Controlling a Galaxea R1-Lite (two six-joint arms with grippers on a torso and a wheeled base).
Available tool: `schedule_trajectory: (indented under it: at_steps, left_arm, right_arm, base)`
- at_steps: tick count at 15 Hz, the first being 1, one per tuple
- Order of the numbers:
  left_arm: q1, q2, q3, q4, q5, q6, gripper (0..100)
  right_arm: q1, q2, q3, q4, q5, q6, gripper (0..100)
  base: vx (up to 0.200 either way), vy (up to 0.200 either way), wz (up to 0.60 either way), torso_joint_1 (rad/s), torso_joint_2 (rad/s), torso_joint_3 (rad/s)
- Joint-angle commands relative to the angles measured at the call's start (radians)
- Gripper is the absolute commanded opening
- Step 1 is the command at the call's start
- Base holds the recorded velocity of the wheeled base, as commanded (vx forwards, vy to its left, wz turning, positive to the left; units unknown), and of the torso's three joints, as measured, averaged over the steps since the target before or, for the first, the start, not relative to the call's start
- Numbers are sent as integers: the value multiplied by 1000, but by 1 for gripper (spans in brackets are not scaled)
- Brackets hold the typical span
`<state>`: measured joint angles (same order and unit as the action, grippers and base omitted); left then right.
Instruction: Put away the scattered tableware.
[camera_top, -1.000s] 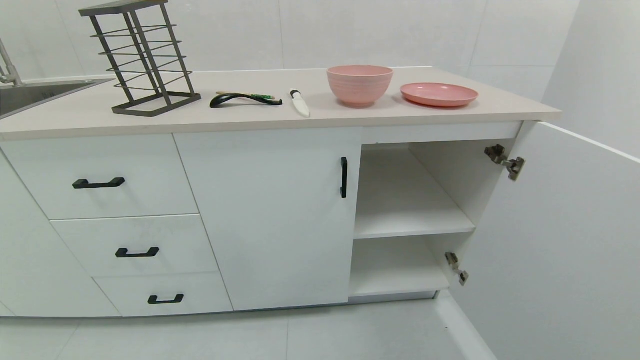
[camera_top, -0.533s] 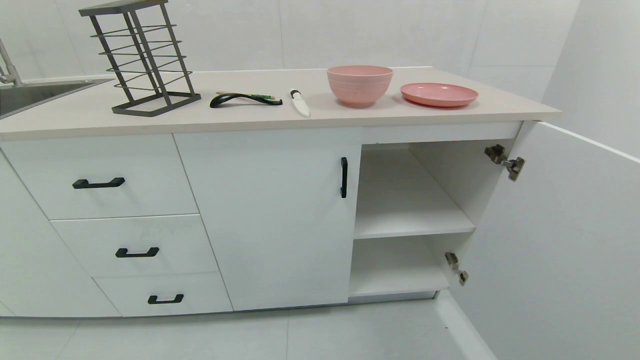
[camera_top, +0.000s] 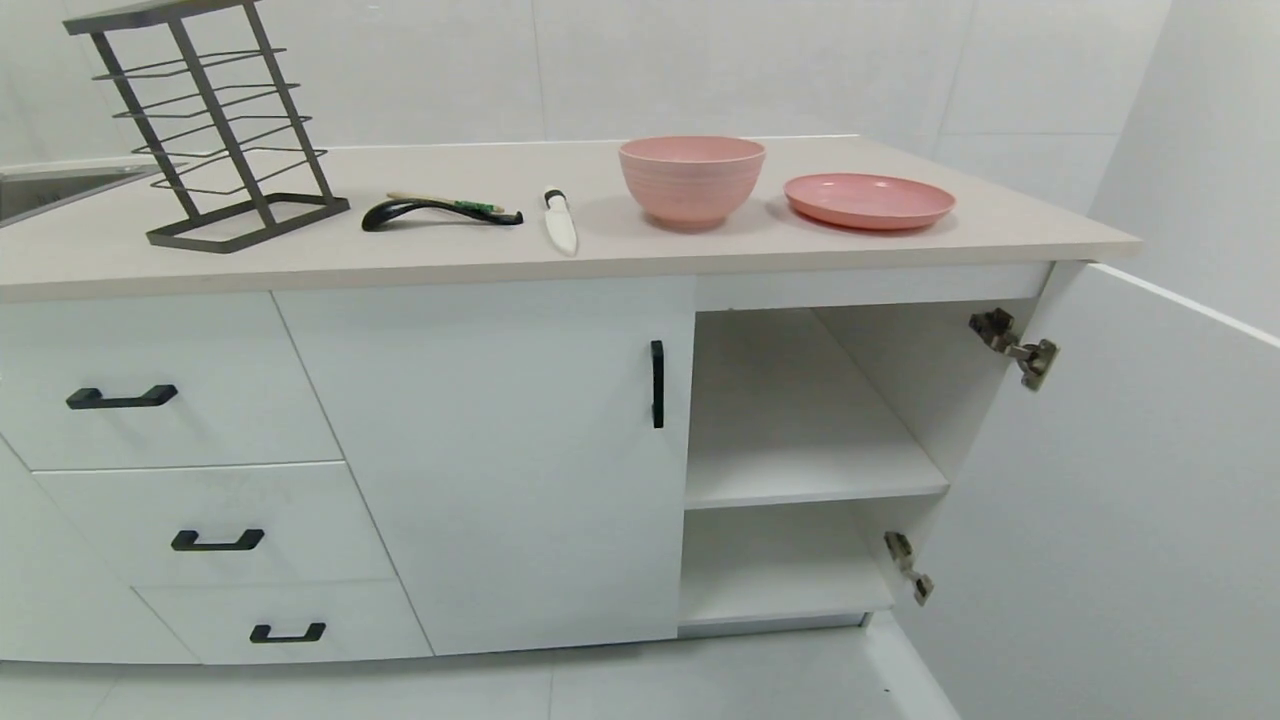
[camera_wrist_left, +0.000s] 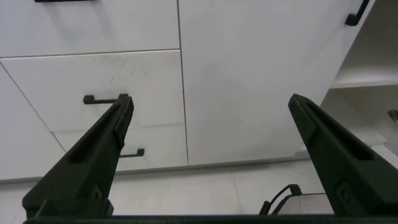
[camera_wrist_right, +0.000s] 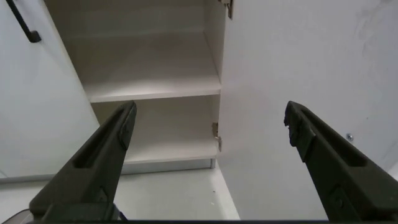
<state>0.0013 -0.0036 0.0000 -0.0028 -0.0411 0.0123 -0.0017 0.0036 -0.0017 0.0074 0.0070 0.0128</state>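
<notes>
Five loose pieces lie on the countertop (camera_top: 300, 255): pink bowl (camera_top: 691, 180), pink plate (camera_top: 868, 200) just beside it, white knife (camera_top: 560, 220), black spoon (camera_top: 440, 213), and what look like chopsticks (camera_top: 445, 200) touching the spoon. Wire rack (camera_top: 205, 130) stands further to our left. Under the bowl and plate the cupboard (camera_top: 890, 370) is open, door (camera_top: 1120, 480) swung out on our right, upper shelf (camera_top: 800, 450) and lower shelf (camera_top: 780, 575) reachable. Our left gripper (camera_wrist_left: 209, 102) is spread wide and holds nothing, low down facing the drawers (camera_wrist_left: 93, 74). Our right gripper (camera_wrist_right: 209, 112) is equally wide and empty, low down facing the open shelves. We judge nothing is put away yet.

Risks as we see them:
- Both arms sit low, so rising to the countertop could clip its overhanging edge or the open door.
- The knife lies near the front edge, and a nudge while grasping could push it off.
- The plate is flat and thin, so fingers may skate over the rim.
- The bowl wall is round and smooth, so a rim pinch could let it tip or slip on the way down.
- The spoon and chopsticks touch, so lifting one may drag the other.
- Going into the cupboard, the bowl may knock a shelf front.
</notes>
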Motion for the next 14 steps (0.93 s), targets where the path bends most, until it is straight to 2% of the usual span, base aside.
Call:
schedule_trajectory:
  at_steps: [1,6,12,14]
  left_arm:
    - [-1,4,0,0,0,0,100]
    - [0,4,0,0,0,1,100]
    - [-1,4,0,0,0,0,100]
    - [-1,4,0,0,0,0,100]
  right_arm:
    - [0,-1,0,-1,1,1,100]
    - [0,-1,0,-1,1,1,100]
    - [0,-1,0,-1,1,3,100]
    - [0,-1,0,-1,1,0,100]
  base:
    - [200,0,0,7,2,2]
    - [200,0,0,-1,0,6]
    - [0,0,0,0,0,0]
    - [0,0,-300,1,1,1]
